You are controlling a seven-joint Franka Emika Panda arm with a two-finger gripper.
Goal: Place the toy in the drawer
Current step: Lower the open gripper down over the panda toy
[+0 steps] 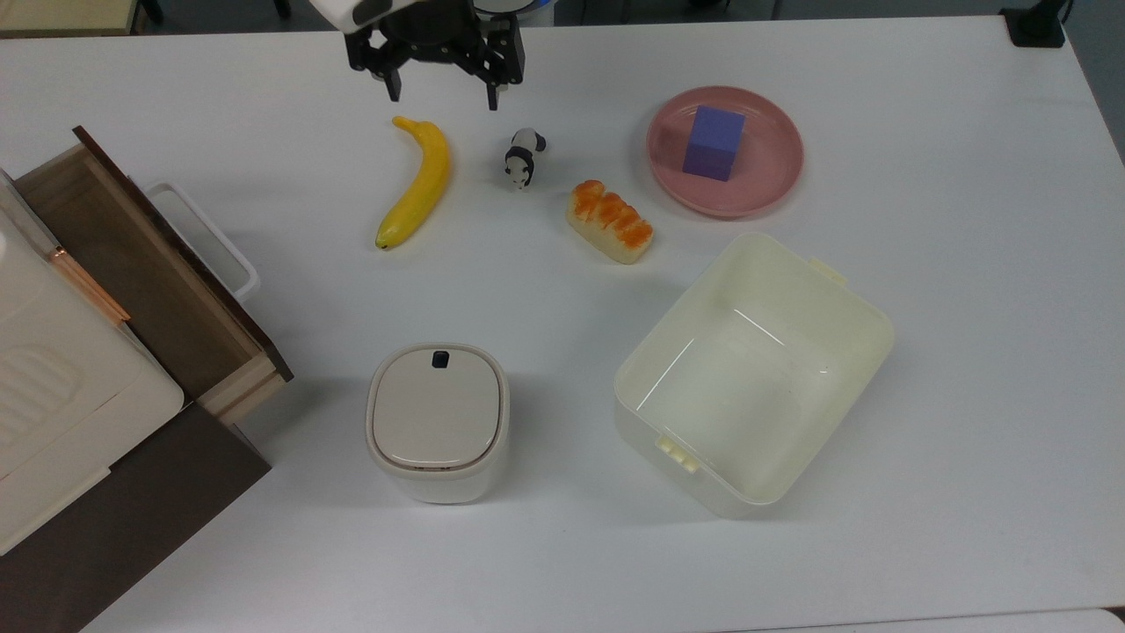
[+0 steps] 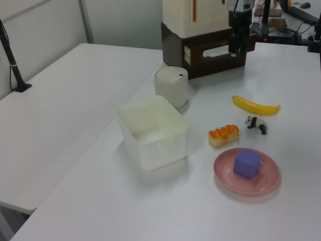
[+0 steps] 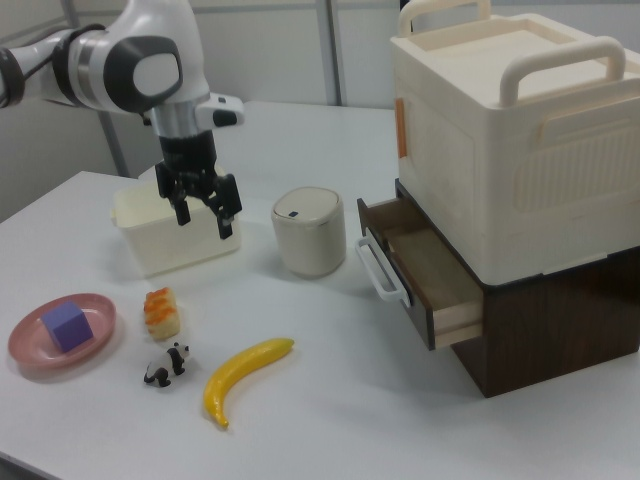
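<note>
Jaws spread apart and holding nothing, our gripper [image 1: 442, 90] hangs above the white worktop [image 1: 949, 290], near the banana's [image 1: 418, 184] stem end in the top view. We see the panda toy [image 1: 523, 157] standing on the worktop between the banana and the orange-topped bread loaf [image 1: 611, 221], apart from both. At the top view's left the wooden drawer [image 1: 132, 264] stands pulled out, its white loop handle [image 3: 379, 270] facing the worktop.
</note>
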